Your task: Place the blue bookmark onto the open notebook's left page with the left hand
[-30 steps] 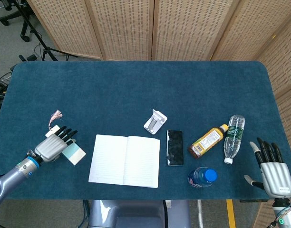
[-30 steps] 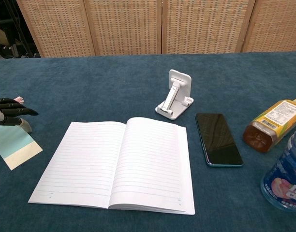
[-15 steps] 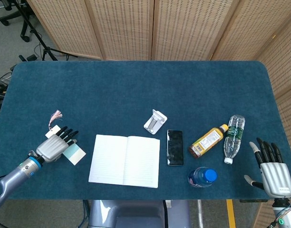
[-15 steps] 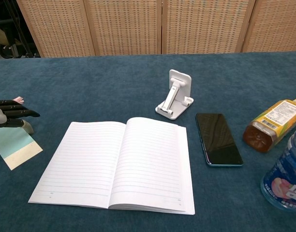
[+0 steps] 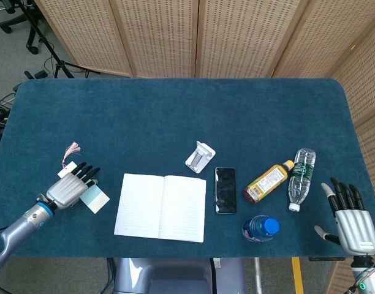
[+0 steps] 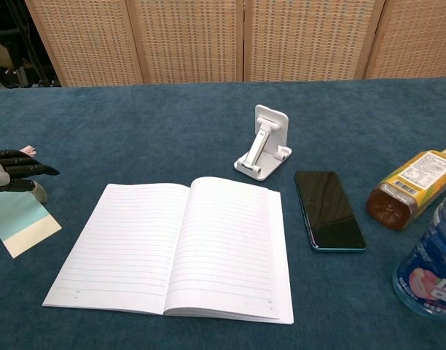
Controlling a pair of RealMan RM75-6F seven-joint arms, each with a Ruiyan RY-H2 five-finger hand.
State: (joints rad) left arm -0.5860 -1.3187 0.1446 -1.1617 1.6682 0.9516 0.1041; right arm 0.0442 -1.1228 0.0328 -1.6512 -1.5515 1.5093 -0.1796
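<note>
From the head view, the left hand (image 5: 70, 188) sits low on the blue bench (image 5: 175, 116) at the far left, palm down, dark fingers stretched flat over the bookmark (image 5: 94, 198). The light blue card with its cream end pokes out from under the fingers toward the notebook (image 5: 160, 207), and a pink tassel (image 5: 71, 149) lies just beyond the fingertips. Whether the hand actually grips the card or only rests on it, I cannot tell. The notebook lies open and flat, near the bookmark but not touching it; both pages are bare. Right of it come a white phone stand (image 5: 200, 156), a dark phone (image 5: 225, 190), an amber bottle (image 5: 268, 182) and a clear bottle (image 5: 302, 178) on their sides, and a blue-capped bottle (image 5: 261, 228) near the front edge. Far right, the right hand (image 5: 348, 217) hangs at the bench edge, fingers spread apart, holding nothing.

Down to the chest view: the left hand's fingers (image 6: 22, 168) reach in from the left edge, lying over the top of the bookmark (image 6: 20, 227), which rests flat on the cloth, left of the notebook (image 6: 172, 248). The stand (image 6: 264, 142) is upright behind the right page, the phone (image 6: 328, 209) beside it.
</note>
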